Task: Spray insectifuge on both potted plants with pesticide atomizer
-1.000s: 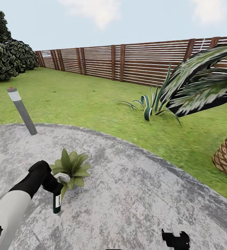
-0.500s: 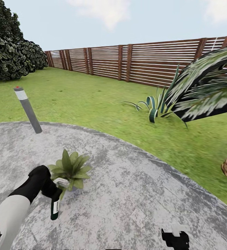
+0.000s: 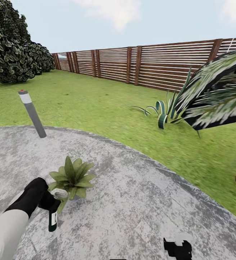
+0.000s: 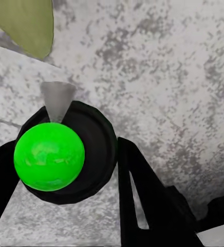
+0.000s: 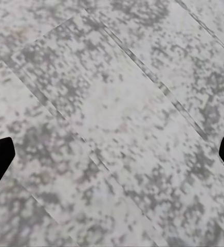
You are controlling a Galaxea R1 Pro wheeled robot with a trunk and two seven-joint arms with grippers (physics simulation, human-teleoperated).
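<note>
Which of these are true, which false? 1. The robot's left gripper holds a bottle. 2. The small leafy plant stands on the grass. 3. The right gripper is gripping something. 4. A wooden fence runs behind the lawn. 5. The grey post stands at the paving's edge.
1. True: the left gripper is shut on the atomizer, a dark bottle with a green cap.
2. False: the potted plant stands on the grey stone paving.
3. False: the right gripper is open over bare paving.
4. True: the slatted fence runs behind the lawn.
5. True: the grey post.
</note>
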